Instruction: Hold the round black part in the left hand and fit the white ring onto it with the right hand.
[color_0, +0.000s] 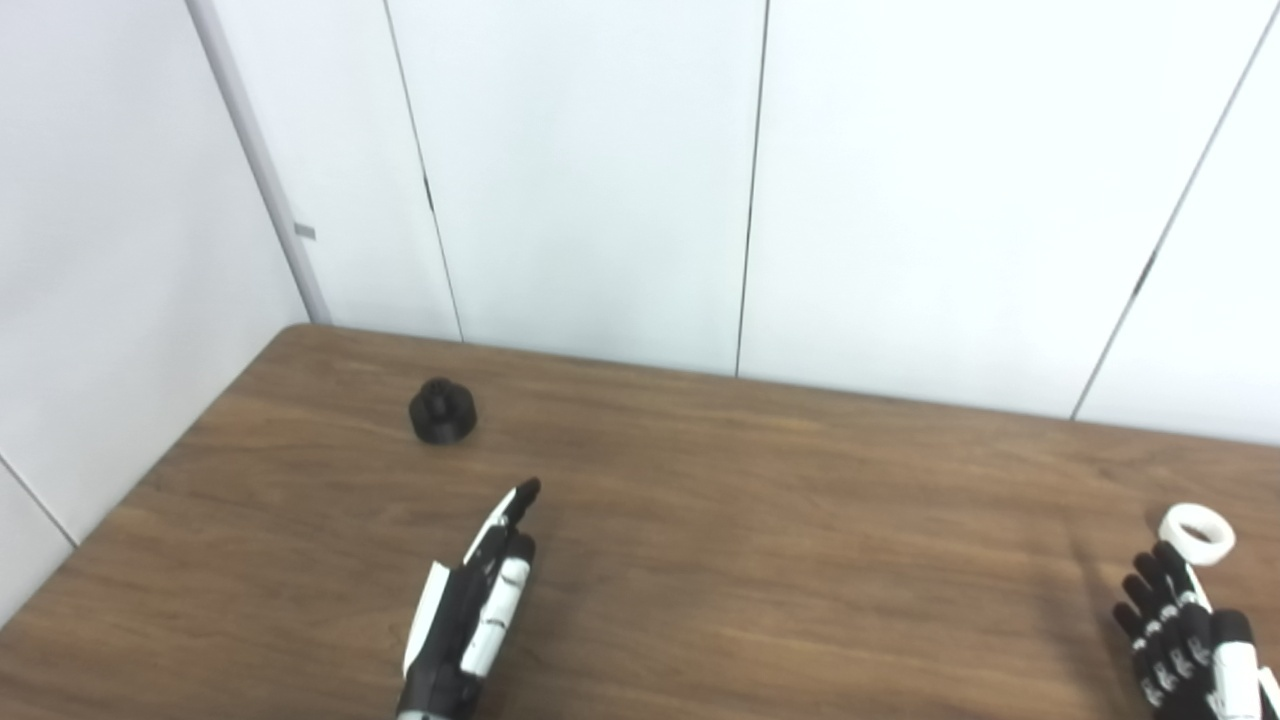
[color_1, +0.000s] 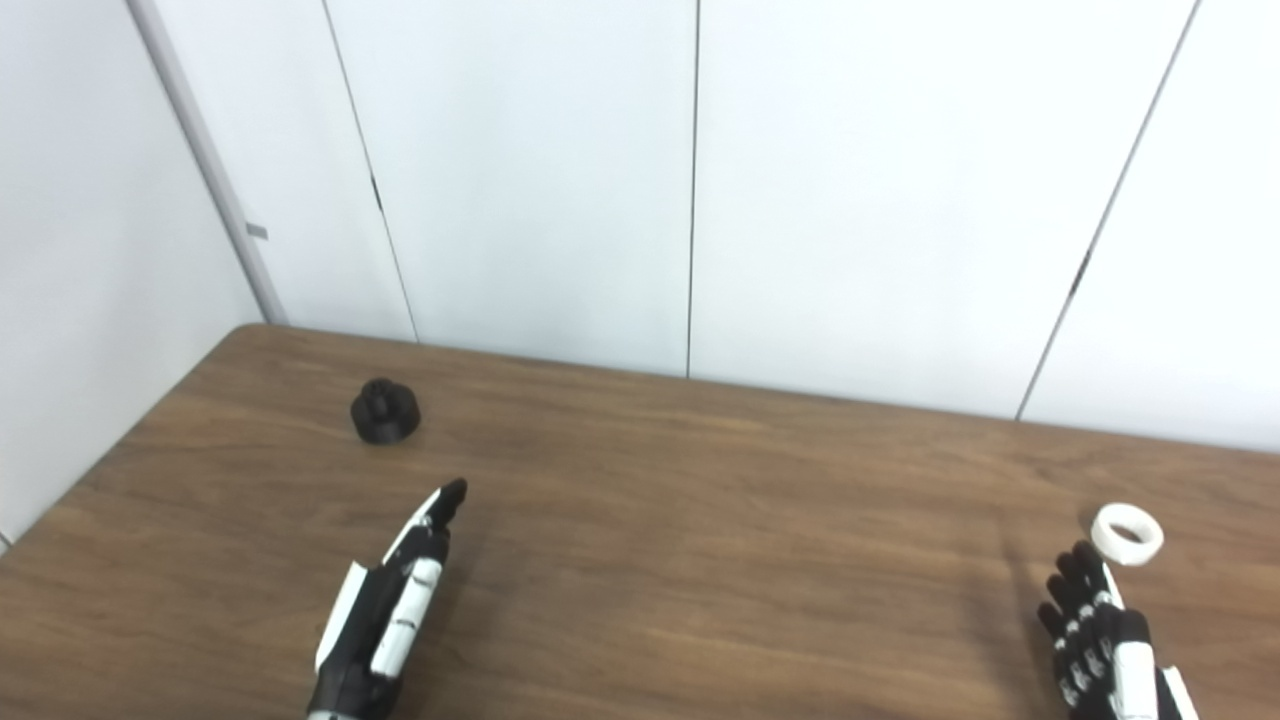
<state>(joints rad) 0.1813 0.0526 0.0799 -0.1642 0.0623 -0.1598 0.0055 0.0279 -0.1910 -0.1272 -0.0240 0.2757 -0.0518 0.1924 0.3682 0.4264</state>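
Note:
The round black part (color_0: 442, 410) stands on the brown table (color_0: 760, 520) at the far left; it also shows in the right eye view (color_1: 385, 411). The white ring (color_0: 1196, 533) lies flat near the table's right side, seen too in the right eye view (color_1: 1127, 534). My left hand (color_0: 475, 607) is open and empty, fingers stretched out, a little short of and to the right of the black part. My right hand (color_0: 1185, 635) is open and empty just in front of the ring, fingertips close to it but apart from it.
White wall panels (color_0: 600, 180) stand right behind the table's far edge and along its left side. The table's rounded far left corner (color_0: 295, 335) lies close to the black part.

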